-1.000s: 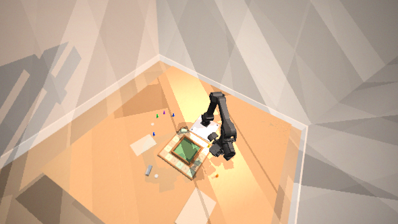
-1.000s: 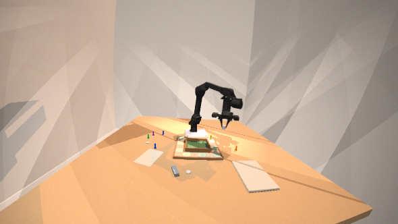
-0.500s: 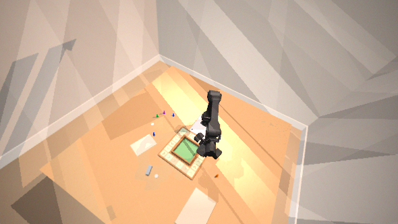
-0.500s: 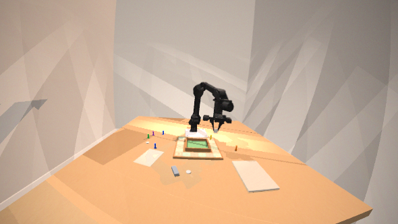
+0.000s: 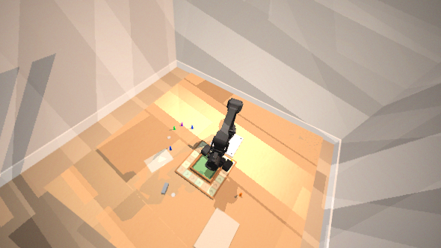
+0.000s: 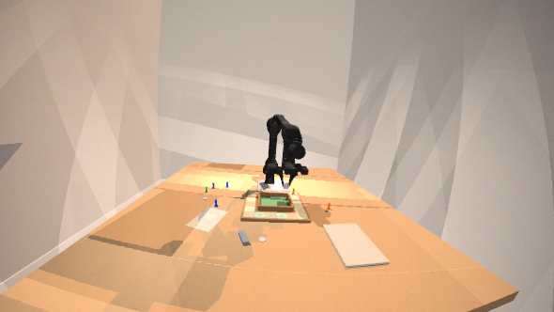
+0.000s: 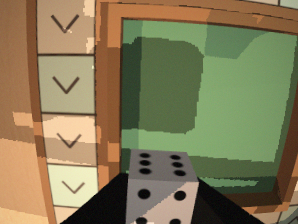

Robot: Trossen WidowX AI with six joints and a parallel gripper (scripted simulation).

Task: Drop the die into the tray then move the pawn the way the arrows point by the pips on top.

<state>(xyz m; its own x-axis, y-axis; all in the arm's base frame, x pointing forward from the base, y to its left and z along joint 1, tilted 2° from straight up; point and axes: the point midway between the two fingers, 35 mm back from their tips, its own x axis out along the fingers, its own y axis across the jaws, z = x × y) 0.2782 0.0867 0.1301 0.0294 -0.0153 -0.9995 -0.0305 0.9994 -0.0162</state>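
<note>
A pale grey die [image 7: 162, 167] with black pips is between the two dark fingers at the bottom of the wrist view. My gripper [image 7: 157, 184] [image 6: 286, 185] is shut on it, held above the board area near the tray. The green-floored dice tray [image 7: 109, 75] [image 6: 274, 209] [image 5: 200, 175] has a wooden rim and looks empty where visible. The board [image 7: 66, 102] [image 6: 253, 216] [image 5: 187, 173] has arrowed squares around it. A yellow pawn [image 6: 294, 191] [image 5: 232, 160] stands on the board's far right part; it is not in the wrist view. The fingertips are hidden in the top view.
An orange pawn [image 5: 241, 194] [image 6: 329, 206] stands right of the board. A blue pawn [image 5: 170, 148] [image 6: 216, 203] and several others stand left. A grey block [image 5: 164, 188] [image 6: 243, 238], a white disc [image 5: 173, 194] [image 6: 262, 240] and a pale panel [image 5: 217, 229] [image 6: 355, 245] lie in front.
</note>
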